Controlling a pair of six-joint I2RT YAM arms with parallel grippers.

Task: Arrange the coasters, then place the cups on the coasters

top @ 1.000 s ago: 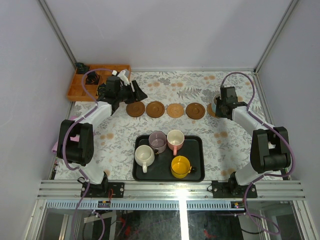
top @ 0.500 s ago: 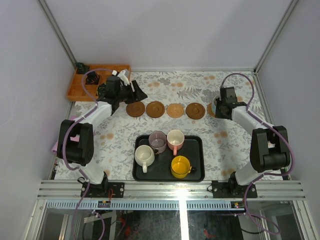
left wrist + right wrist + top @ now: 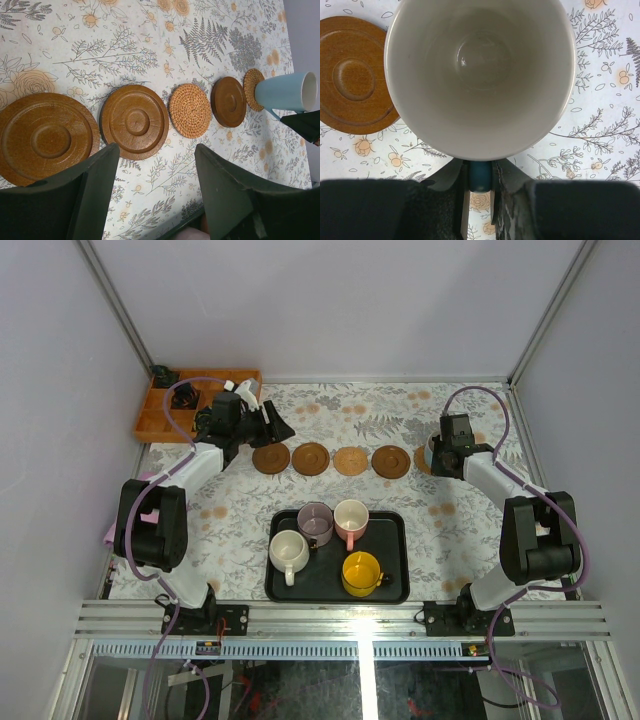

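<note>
The light blue ceramic mug (image 3: 480, 75) stands upright at the right end of the coaster row, its pale inside facing up, over the small woven rattan coaster (image 3: 249, 87). Whether its base rests on that disc or hangs just above it cannot be told. The right gripper (image 3: 480, 182) has its two fingers pinched on the mug's blue handle. Leftward along the row lie a dark brown wooden coaster (image 3: 228, 101), a second woven coaster (image 3: 190, 110), a ringed brown wooden coaster (image 3: 135, 122) and, almost touching it, the leftmost brown wooden coaster (image 3: 45, 137), all flat in one line. The left gripper (image 3: 156, 150) hovers over the left end of this row with its fingers spread wide and nothing between them. Nearer the arm bases, a black rectangular tray (image 3: 390, 540) holds the other four cups: a mauve mug (image 3: 315, 523) and a pink mug (image 3: 351, 518) side by side at its far edge, a cream-white mug (image 3: 289, 552) at its left and a yellow mug (image 3: 361, 573) near its front. Everything sits on a pale floral tablecloth (image 3: 230, 520), with an orange wooden compartment box (image 3: 150, 422) at the far left corner.
</note>
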